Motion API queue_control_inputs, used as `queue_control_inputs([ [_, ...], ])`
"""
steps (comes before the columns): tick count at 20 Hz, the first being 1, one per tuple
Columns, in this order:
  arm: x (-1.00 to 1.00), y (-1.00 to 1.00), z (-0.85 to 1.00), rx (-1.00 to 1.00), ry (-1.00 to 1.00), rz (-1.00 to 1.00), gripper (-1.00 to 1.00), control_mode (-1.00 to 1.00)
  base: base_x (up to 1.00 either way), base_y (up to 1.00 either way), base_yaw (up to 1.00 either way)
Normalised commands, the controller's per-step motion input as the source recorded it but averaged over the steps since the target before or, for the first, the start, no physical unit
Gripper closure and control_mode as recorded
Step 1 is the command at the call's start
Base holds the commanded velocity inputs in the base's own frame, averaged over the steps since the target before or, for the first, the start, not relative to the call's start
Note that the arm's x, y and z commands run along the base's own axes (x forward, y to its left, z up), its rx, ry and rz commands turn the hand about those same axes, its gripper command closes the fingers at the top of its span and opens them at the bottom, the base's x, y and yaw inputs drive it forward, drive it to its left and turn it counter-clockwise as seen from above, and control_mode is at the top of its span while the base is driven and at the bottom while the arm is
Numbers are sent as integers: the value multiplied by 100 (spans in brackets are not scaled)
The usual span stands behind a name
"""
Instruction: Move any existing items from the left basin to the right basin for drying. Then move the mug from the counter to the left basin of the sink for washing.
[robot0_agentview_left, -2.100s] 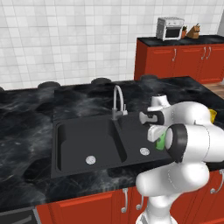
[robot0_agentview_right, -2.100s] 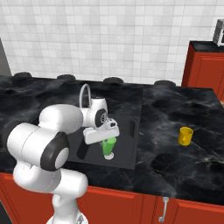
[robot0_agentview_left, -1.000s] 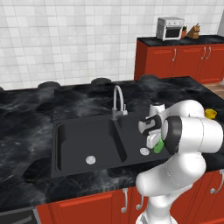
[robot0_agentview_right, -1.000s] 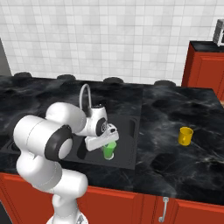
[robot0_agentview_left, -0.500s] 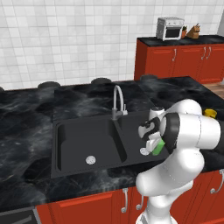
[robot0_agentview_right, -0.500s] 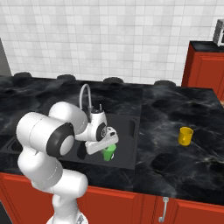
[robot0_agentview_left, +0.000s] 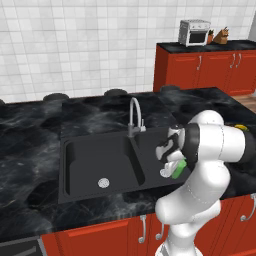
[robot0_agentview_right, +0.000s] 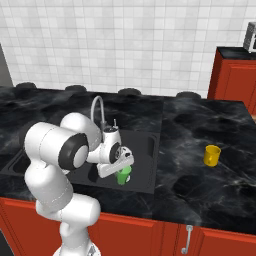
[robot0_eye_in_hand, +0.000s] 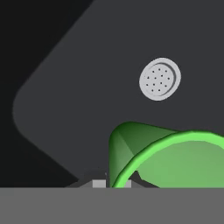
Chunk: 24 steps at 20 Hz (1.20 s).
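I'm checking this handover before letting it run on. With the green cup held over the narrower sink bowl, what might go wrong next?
The pincer pinches only the rim of the green cup, so the cup might slip or tip when released.

The cup hangs above the floor of the narrower bowl near the drain; dropped from here, it may roll onto its side.

The yellow mug stands far off on the counter, and the arm swinging out past the faucet might clip it.

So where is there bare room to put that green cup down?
The right basin floor lies bare around its drain, below the green cup in the gripper. The left basin is bare too. It is crowded by the faucet and the arm.
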Motion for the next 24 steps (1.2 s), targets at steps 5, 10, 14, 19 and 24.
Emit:
queue_control_inputs([
  [5,13,5,-15,2,0,1,100,-100,0,0,0],
  [10,12,3,-16,1,0,2,100,-100,0,0,0],
  [14,9,2,-18,1,0,2,100,-100,0,0,0],
  [19,10,4,-20,0,0,2,100,-100,0,0,0],
  [24,12,6,-21,0,0,2,100,-100,0,0,0],
])
